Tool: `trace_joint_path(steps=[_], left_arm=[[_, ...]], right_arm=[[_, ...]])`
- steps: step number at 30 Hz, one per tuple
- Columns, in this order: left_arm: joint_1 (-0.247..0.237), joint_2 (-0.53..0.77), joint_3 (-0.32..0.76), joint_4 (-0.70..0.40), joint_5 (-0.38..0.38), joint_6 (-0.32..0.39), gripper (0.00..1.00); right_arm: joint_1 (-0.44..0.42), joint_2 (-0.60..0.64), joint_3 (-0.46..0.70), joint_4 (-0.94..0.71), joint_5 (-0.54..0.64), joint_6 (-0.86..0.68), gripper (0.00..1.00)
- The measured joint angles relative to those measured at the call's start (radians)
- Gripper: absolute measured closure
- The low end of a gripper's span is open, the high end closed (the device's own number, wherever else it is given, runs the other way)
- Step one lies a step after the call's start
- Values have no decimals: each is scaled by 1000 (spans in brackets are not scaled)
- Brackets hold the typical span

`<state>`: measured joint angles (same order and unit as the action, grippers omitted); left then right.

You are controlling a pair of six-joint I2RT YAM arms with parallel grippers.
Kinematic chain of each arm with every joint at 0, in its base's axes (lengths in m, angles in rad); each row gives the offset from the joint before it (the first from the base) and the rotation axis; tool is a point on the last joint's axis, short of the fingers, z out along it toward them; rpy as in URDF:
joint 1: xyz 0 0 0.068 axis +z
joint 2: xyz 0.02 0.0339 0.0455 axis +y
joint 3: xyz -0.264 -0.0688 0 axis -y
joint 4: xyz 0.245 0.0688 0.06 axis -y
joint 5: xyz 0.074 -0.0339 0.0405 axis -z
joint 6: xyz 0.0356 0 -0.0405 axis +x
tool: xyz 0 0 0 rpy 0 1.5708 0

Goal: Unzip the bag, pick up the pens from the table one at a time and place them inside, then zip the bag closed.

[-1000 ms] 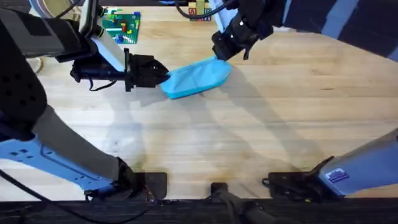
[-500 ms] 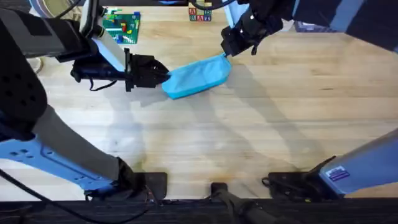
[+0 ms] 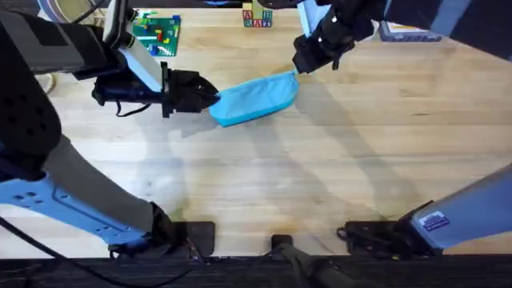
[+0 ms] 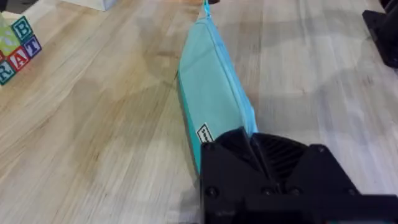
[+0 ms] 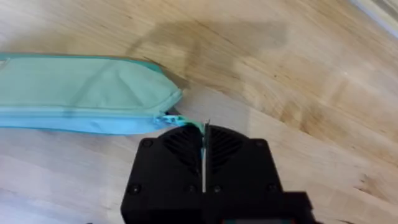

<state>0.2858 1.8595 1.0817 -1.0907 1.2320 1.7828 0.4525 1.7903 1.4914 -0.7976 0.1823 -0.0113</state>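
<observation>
Desk (image 3: pixel 336 160): pale wood planks, clear grain, filling the overhead frame. Green toy-brick plate (image 3: pixel 156 30) at upper left; lettered blocks (image 3: pixel 258 16) at top centre, also at the left edge of the left wrist view (image 4: pixel 15 50).

Bag (image 3: pixel 254 99): light blue soft fabric, elongated, lying slantwise in the upper middle of the overhead frame, zipper seam running along its top.

Left tool (image 3: pixel 212 98): black, clenched on the bag's lower-left end; in its wrist view the fingers close over the fabric beside a small white label (image 4: pixel 206 133).

Right tool (image 3: pixel 298 70): black, at the bag's upper-right end, pinched shut on the zipper tab (image 5: pixel 198 127), which runs as a thin strip between its closed fingers.

Change since a second ago: right tool has moved to the right, drawing that end of the bag with it; the pouch looks stretched longer. Left tool has held its place.
</observation>
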Motion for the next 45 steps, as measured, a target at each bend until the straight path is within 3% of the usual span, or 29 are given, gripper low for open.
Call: trace_joint_path(steps=[18, 27, 45], left_arm=[[-9, 0, 0, -5, 6, 0, 959], [-5, 0, 0, -6, -5, 0, 959], [-4, 0, 0, -6, -5, 0, 959]], right_arm=[[-91, 80, 0, 5, -52, 0, 971], [-201, 102, 0, -1, 68, 0, 972], [-194, 102, 0, -11, 87, -1, 971]])
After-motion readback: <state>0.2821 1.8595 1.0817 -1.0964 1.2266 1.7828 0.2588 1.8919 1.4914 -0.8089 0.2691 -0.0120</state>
